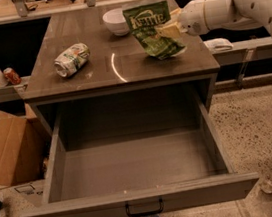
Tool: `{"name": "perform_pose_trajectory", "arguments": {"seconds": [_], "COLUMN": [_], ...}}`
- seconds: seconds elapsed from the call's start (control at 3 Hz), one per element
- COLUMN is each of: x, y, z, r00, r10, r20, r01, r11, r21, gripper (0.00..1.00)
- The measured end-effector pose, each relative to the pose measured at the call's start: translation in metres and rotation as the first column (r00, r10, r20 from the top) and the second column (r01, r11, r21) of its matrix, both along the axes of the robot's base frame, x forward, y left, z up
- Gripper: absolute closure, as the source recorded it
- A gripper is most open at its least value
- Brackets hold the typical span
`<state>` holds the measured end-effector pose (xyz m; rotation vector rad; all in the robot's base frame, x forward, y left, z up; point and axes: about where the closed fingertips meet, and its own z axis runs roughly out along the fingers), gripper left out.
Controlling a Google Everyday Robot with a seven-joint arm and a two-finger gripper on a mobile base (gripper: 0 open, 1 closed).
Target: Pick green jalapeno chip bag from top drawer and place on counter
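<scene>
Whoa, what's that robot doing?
The robot's hand is gripping the green chip bag by its right edge, at the back right of the counter. The top drawer underneath is pulled open, and nothing shows inside it. A can and a white bowl sit on the counter too.

You see the green jalapeno chip bag [151, 32] upright on the counter [120, 69], right rear, apparently pinched by the gripper [171, 29]; the top drawer [139, 201] stands open.
</scene>
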<state>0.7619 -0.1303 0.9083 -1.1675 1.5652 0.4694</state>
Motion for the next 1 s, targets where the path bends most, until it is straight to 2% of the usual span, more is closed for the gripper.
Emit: {"name": "perform_pose_trajectory", "arguments": {"seconds": [0.67,1.0], "x": [0.018,0.018], "y": [0.007,0.009], "z": [-0.023,-0.026], "r00": [0.9983,0.9978], "r10": [-0.013,-0.008], "r20": [-0.058,-0.066], "r01": [0.013,0.009], "r11": [1.0,1.0], "r21": [0.011,0.021], "gripper": [0.36,0.14]}}
